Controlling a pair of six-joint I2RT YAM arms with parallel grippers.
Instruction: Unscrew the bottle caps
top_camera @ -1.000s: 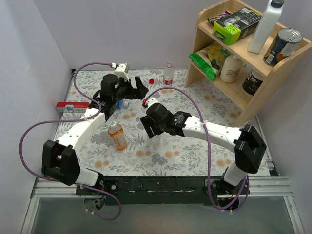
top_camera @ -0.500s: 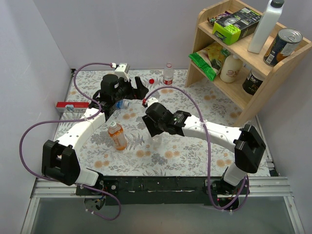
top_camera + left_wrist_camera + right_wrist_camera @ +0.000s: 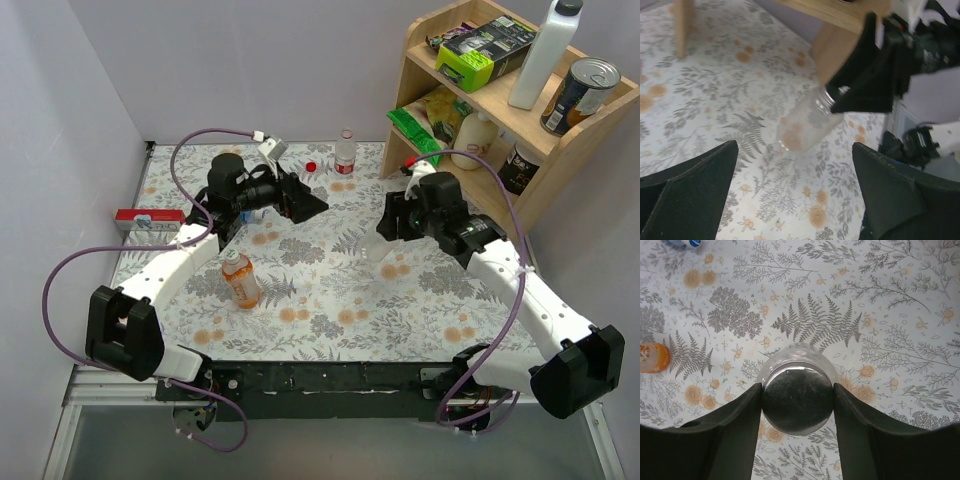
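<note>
Silver-white cap [image 3: 797,400]: pinched from above between the two fingers of the right gripper [image 3: 387,228], which is closed on it.

Squat clear bottle [image 3: 804,127]: hangs below that cap. Its long axis is tilted, with the cap end up at the right gripper and the base down toward the left arm. Whether the base touches the cloth cannot be told.

Left gripper [image 3: 308,198]: jaws wide apart, holding nothing. It is aimed across the table at the bottle's side and stands well apart from it.

Judgement: the right arm has the cap. The body wants bracing, and the free left gripper faces it side-on.

Orange-liquid bottle [image 3: 240,280]: upright, capped, near the left arm, apart from both grippers.

Surface: floral cloth [image 3: 330,300], flat, with a bare stretch between the two grippers.

Room: wooden shelf [image 3: 560,160] just behind the right gripper.
</note>
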